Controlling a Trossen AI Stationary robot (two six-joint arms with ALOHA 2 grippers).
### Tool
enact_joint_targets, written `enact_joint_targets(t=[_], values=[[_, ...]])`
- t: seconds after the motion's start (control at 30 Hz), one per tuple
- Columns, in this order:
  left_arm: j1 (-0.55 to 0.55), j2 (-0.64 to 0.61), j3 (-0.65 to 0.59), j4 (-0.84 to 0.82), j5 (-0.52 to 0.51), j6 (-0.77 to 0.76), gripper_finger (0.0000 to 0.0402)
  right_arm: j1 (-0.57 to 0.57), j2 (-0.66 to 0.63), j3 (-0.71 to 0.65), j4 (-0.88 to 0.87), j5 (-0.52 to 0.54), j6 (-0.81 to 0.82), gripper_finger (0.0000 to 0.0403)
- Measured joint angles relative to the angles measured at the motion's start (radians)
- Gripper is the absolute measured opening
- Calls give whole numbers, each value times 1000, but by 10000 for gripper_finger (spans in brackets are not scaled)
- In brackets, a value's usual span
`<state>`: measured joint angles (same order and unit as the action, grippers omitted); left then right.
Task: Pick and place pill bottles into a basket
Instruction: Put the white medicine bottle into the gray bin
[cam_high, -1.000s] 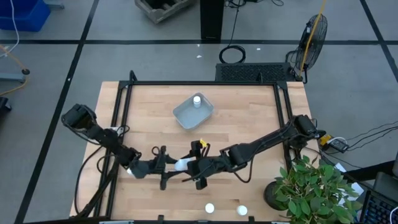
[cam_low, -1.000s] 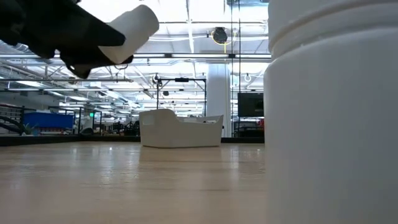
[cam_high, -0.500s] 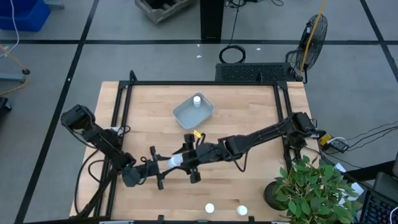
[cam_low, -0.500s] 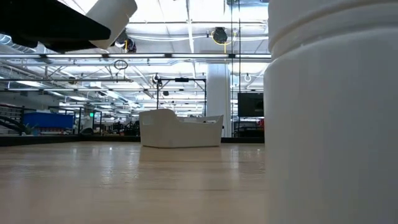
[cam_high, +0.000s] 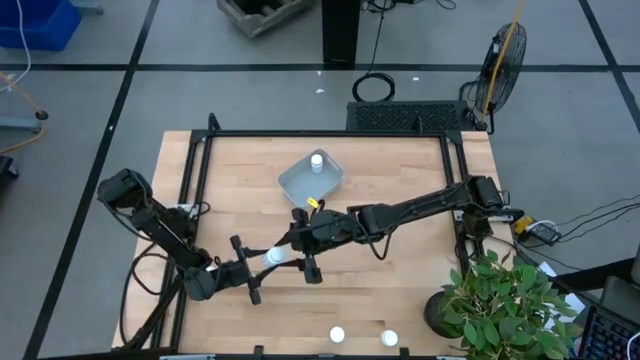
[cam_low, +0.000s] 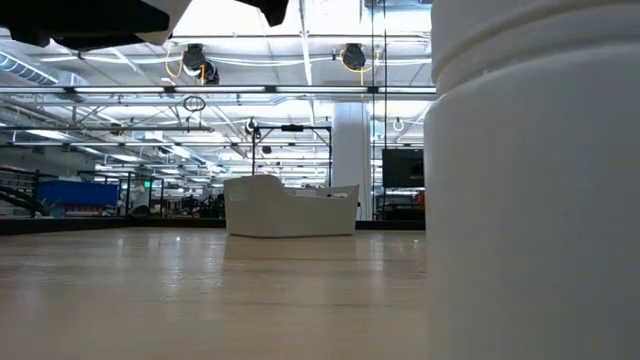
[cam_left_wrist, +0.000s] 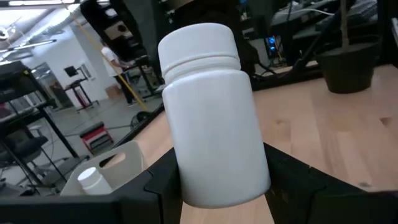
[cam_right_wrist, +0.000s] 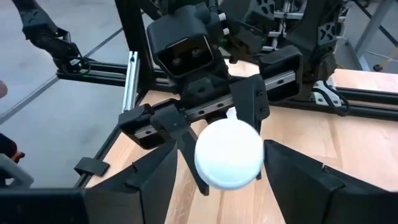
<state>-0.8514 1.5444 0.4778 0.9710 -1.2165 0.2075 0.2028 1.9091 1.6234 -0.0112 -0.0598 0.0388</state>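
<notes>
A white pill bottle (cam_high: 272, 256) is lifted above the table's middle between my two grippers. My left gripper (cam_high: 258, 267) is shut on it; the left wrist view shows it close up (cam_left_wrist: 211, 118). My right gripper (cam_high: 296, 250) is open. Its fingers (cam_right_wrist: 146, 180) stand on either side of the bottle's cap (cam_right_wrist: 229, 154). The pale grey-blue basket (cam_high: 300, 186) sits farther back with one bottle (cam_high: 317, 160) standing in it. Two bottles (cam_high: 337, 336) (cam_high: 389, 339) stand at the near edge. One bottle (cam_low: 530, 180) fills the right of the low view. My left gripper pinches the bottle's lower body (cam_left_wrist: 194, 182), near its base, between its two fingers. The fingers come roughly level from the table's left. The bottle is lifted clear, its cap (cam_left_wrist: 199, 43) pointing away from the fingers toward my right gripper. My right gripper: I cannot tell whether its fingers touch the cap.
A black frame (cam_high: 320, 134) runs along the table's far and side edges. A potted plant (cam_high: 500, 300) stands at the near right corner. Bare wood (cam_high: 400, 170) lies to the right of the basket.
Both grippers have risen and gone toward the table's left with the bottle between them; my right gripper has also gone a little toward the far edge. In the low view the bottle has climbed mostly out of the top of the picture.
</notes>
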Motion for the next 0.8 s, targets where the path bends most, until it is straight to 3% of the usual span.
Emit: enact_joint_targets(t=[0.37, 0.63, 0.8], values=[[62, 0, 0, 30, 85, -2, 179, -1, 0, 0, 8, 7, 6, 225], [64, 0, 0, 55, 97, 6, 183, -2, -1, 1, -20, 9, 39, 150], [64, 0, 0, 55, 95, -1, 188, -2, -1, 1, -19, 8, 31, 149]])
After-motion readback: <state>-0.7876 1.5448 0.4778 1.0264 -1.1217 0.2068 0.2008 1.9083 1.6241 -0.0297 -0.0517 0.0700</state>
